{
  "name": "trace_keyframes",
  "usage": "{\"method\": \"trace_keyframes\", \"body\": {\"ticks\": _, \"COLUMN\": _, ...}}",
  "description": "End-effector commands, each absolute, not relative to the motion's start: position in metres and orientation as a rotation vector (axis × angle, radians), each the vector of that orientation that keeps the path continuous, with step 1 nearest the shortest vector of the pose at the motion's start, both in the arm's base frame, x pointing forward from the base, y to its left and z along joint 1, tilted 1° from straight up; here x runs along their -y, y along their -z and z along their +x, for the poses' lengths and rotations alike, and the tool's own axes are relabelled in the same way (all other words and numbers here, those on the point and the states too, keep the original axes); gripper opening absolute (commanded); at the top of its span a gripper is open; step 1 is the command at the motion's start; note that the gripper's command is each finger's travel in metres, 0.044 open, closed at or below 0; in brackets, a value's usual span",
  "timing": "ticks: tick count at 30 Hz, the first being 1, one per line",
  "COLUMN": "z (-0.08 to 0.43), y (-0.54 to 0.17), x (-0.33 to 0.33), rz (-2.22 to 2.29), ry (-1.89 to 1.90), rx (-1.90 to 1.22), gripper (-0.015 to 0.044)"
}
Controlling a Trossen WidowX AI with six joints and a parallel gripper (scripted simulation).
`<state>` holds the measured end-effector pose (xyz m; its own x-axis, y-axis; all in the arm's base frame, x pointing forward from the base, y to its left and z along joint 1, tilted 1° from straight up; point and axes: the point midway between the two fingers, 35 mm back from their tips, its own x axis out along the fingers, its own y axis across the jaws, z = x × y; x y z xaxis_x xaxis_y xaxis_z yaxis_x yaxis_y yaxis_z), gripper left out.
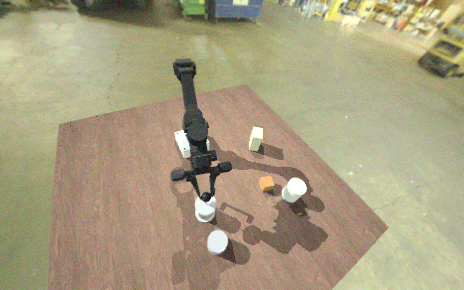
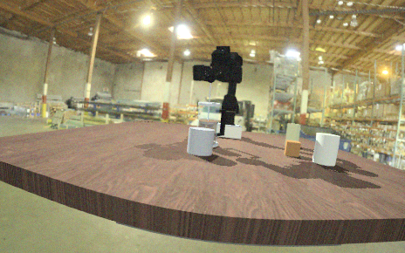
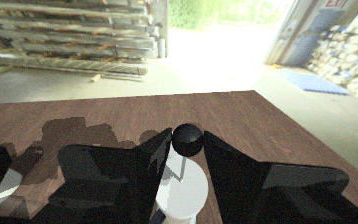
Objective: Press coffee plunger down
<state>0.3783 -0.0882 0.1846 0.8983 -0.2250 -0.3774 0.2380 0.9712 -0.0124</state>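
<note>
The pincer grips the knob, with the press directly beneath it. The pressing step appears underway; next, push straight down, then release.

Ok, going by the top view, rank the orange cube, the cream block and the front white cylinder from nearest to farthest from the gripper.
1. Front white cylinder, just below the gripper, whose fingers grip the plunger knob.
2. Orange cube, off to the picture's right; farther away than the cylinder.
3. Cream block, up and right, clearly farthest.
</note>
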Motion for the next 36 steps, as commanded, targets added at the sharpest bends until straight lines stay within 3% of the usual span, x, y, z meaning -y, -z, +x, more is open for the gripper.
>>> {"method": "trace_keyframes", "body": {"ticks": 1, "z": 0.371, "y": -0.136, "x": 0.087, "rz": 0.042, "ry": 0.234, "rx": -0.506, "gripper": 0.0127}}
{"method": "trace_keyframes", "body": {"ticks": 36, "z": 0.391, "y": -0.135, "x": 0.093, "rz": 0.042, "ry": 0.235, "rx": -0.504, "gripper": 0.0127}}
